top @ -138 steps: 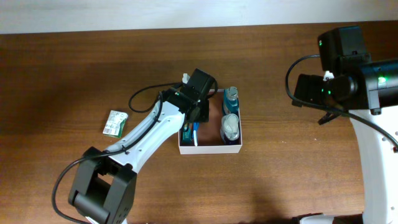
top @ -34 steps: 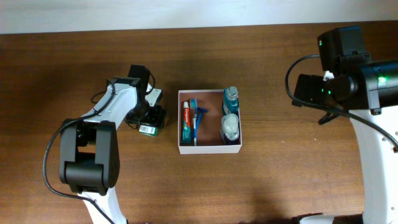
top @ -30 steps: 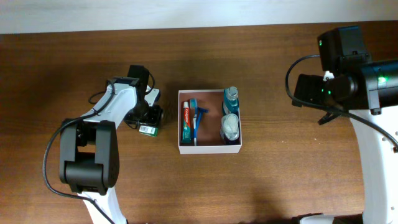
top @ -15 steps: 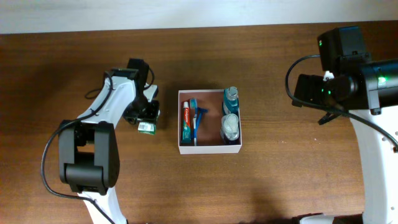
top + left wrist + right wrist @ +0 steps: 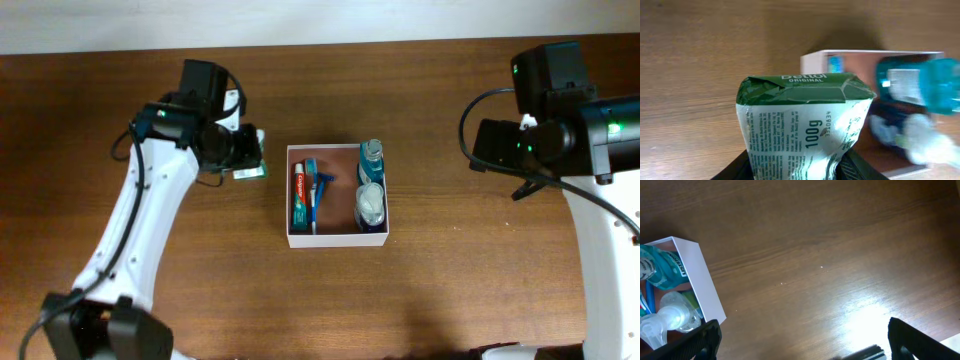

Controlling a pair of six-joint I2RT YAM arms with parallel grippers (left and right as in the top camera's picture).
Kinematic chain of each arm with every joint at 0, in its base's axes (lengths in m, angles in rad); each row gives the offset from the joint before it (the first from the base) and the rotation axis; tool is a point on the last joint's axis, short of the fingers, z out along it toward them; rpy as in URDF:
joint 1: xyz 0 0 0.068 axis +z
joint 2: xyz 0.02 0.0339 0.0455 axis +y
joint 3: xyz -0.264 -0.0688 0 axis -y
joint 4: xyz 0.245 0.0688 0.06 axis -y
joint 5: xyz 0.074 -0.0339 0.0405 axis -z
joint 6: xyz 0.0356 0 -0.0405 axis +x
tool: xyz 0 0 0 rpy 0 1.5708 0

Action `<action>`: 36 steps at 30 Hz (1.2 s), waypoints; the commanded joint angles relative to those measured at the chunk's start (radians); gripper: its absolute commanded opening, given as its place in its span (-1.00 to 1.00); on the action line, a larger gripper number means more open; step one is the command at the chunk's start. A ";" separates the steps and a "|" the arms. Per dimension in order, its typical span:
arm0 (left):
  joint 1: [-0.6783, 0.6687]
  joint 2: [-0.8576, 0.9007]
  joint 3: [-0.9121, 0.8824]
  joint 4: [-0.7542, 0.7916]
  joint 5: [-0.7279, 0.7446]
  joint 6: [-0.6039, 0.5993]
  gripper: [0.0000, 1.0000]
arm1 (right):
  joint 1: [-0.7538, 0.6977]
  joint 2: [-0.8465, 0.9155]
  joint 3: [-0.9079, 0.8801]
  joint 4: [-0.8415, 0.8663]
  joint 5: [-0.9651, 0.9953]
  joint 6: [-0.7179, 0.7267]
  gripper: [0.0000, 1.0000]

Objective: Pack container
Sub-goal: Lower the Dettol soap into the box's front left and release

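The container (image 5: 338,239) is a square white-walled box with a reddish-brown floor at the table's middle. It holds a toothpaste tube (image 5: 299,196), a blue razor (image 5: 318,188), a blue bottle (image 5: 371,159) and a clear-capped bottle (image 5: 370,205). My left gripper (image 5: 247,157) is shut on a green and white soap packet (image 5: 802,125) and holds it above the table just left of the container's far left corner (image 5: 812,62). My right gripper (image 5: 800,339) is open and empty, raised at the far right, with the container's wall (image 5: 702,277) at its left.
Bare brown wooden table (image 5: 450,270) lies all around the container. A pale wall edge (image 5: 300,20) runs along the back.
My left gripper closed on the soap packet on the table left of the container, lifted it and carried it up and right toward the container. The right arm has not moved.
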 commanded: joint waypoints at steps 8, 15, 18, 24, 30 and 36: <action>-0.244 0.014 0.015 0.079 -0.100 -0.146 -0.65 | -0.007 0.002 0.010 0.000 0.016 0.004 0.97; -0.330 0.119 0.015 0.111 -0.142 -0.182 -0.65 | -0.007 0.002 0.010 0.000 0.016 0.004 0.97; -0.332 0.173 0.015 0.111 -0.145 -0.190 -0.65 | -0.007 0.002 0.010 0.000 0.016 0.004 0.97; -0.332 0.248 0.015 0.112 -0.178 -0.212 -0.68 | -0.007 0.002 0.010 0.000 0.016 0.004 0.97; -0.332 0.297 0.013 0.114 -0.220 -0.216 -0.68 | -0.007 0.002 0.010 0.000 0.016 0.004 0.97; -0.332 0.327 0.013 0.115 -0.227 -0.230 -0.66 | -0.007 0.002 0.010 0.000 0.016 0.004 0.97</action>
